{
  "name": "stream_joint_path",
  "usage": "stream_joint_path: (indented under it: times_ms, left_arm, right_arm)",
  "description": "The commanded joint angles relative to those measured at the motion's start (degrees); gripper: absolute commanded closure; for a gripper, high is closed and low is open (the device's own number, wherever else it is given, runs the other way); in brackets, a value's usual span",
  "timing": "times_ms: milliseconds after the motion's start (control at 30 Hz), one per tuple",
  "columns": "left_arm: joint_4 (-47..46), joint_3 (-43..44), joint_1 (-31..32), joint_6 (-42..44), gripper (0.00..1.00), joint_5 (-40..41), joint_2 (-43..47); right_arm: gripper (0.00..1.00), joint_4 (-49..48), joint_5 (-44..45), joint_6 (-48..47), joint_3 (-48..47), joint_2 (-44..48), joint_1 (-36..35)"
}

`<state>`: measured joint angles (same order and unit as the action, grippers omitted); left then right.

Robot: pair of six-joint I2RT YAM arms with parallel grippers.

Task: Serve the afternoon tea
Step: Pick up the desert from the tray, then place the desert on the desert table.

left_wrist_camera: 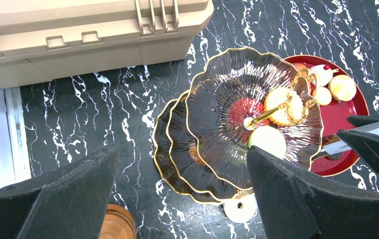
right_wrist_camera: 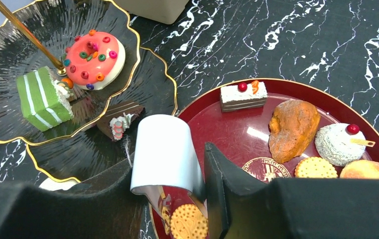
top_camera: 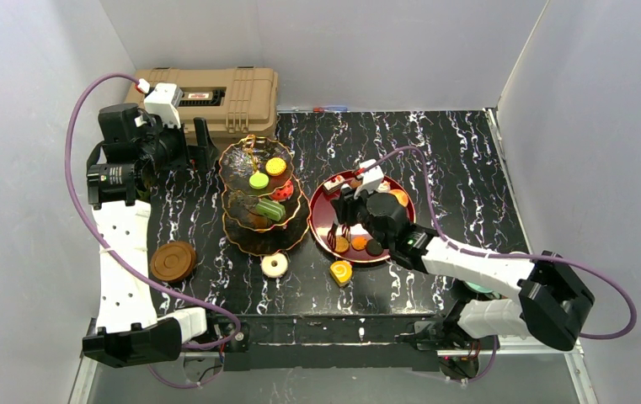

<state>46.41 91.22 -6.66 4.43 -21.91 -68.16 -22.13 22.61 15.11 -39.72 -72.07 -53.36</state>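
Wide-spread black fingers of the left end effector (left_wrist_camera: 182, 157) hold nothing as it hovers above the three-tier stand (left_wrist_camera: 217, 99) on the marbled bench (left_wrist_camera: 102, 109). Just right of the stand, the right end effector (right_wrist_camera: 170, 164) stands about half open, clamped on white-handled serving tongs (right_wrist_camera: 162, 137) over the left rim of the red tray (right_wrist_camera: 237, 129) of toy sweets (right_wrist_camera: 293, 128).

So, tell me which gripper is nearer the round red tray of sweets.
Right. The right gripper hangs over the left of the red tray, gripping white-handled serving tongs. The left gripper is open, away beyond the dark three-tier stand, by the tan case.
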Motion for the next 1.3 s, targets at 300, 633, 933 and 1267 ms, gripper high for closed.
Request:
stream_joint_path:
  times_ms: [300, 633, 933, 1267]
  left_arm:
    - [0.4, 1.6, -0.3, -0.4, 0.01, -0.4, 0.3]
    - [0.9, 2.4, -0.4, -1.0, 0.01, 1.0, -1.0]
    - [1.4, 4.1, -1.8, -1.7, 0.01, 0.6, -2.2]
    - [3.4, 6.6, -4.6, -2.1, 0.01, -1.2, -3.8]
  right_arm:
    - [0.76, 4.7, 0.5, -6.5, -7.1, 3.4, 0.0]
    - [0.77, 14.3, -4.3, -9.1, -33.9, -0.3, -0.8]
    - [0.78, 16.8, -8.6, -8.0, -55.9, -10.7, -3.3]
    - [0.79, 17.6, -6.9, -9.8, -66.6, -19.4, -11.0]
